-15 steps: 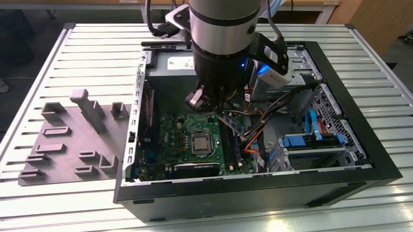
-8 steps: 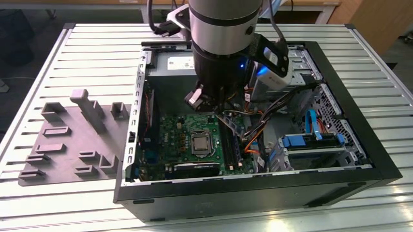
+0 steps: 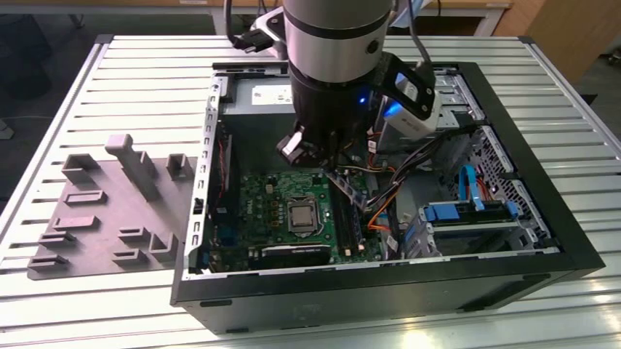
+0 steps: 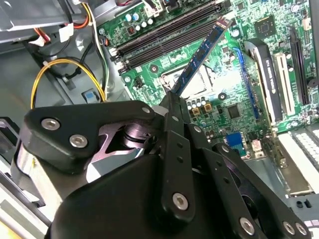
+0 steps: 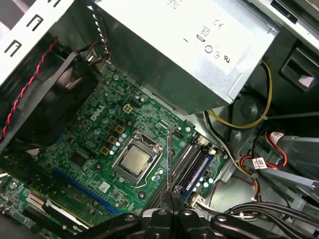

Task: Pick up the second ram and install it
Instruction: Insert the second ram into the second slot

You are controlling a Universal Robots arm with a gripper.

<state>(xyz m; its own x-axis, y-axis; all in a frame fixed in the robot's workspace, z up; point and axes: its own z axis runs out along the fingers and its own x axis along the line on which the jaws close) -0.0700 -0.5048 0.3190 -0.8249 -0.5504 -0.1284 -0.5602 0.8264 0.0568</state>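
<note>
Exterior view: tool [image 3: 328, 166] down inside PC case [image 3: 388, 294], above motherboard [image 3: 276, 200]. Second wrist view: clamped on second ram [image 4: 200, 55], long axis running out from the fingertips toward memory slots [image 4: 164, 31]. First wrist view: seen edge-on, close beside the slots, apparently not yet seated.

A blue-green second ram [image 4: 199, 57] studded with small dark chips shows against black fingers [image 4: 173, 130] and a bright green motherboard [image 3: 264, 193] with a silver socket. The case [image 3: 388, 294] is black, one cable [image 4: 65, 60] yellow, a twisted wire [image 5: 31, 84] red and black. A matte grey tray [image 3: 97, 218] lies on the silver, ribbed desk [image 3: 145, 65].
</note>
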